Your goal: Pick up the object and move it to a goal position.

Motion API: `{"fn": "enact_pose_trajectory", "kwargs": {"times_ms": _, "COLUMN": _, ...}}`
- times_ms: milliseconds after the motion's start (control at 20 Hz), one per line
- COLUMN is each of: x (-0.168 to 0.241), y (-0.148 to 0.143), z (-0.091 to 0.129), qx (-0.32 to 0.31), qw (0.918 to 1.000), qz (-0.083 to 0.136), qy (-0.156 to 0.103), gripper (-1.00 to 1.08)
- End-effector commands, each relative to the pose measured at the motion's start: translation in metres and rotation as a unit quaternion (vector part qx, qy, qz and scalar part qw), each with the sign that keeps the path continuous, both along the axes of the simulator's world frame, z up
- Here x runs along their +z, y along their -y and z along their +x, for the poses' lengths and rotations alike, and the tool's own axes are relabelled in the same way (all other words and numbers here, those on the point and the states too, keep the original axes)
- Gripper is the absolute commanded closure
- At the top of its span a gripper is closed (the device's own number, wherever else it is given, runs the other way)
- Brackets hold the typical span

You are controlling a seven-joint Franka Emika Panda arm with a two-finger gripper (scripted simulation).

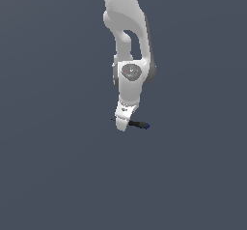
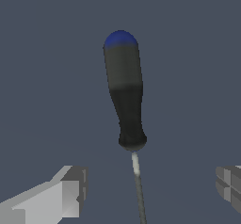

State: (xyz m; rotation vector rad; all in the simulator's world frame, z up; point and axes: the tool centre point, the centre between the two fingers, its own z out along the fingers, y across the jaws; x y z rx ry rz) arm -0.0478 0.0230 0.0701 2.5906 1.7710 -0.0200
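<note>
Gripper over the screwdriver, fingers spread

The white two-fingered gripper stands open astride the thin dark shaft of the small black-handled, blue-capped screwdriver. In the exterior view the gripper hides most of the shaft; the handle juts toward the exterior view's right

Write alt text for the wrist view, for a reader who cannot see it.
A small screwdriver with a black handle and blue end lies on a plain dark grey surface, its thin shaft running back between the open gripper. One finger shows on each side of the shaft, neither touching it.
</note>
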Motion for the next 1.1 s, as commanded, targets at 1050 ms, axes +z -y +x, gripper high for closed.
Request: {"fn": "enact_pose_trajectory", "kwargs": {"times_ms": 1050, "x": -0.038, "y": -0.010, "z": -0.005, "qx": 0.070, "qw": 0.9976, "qz": 0.005, "qy": 0.004, "gripper": -0.92}}
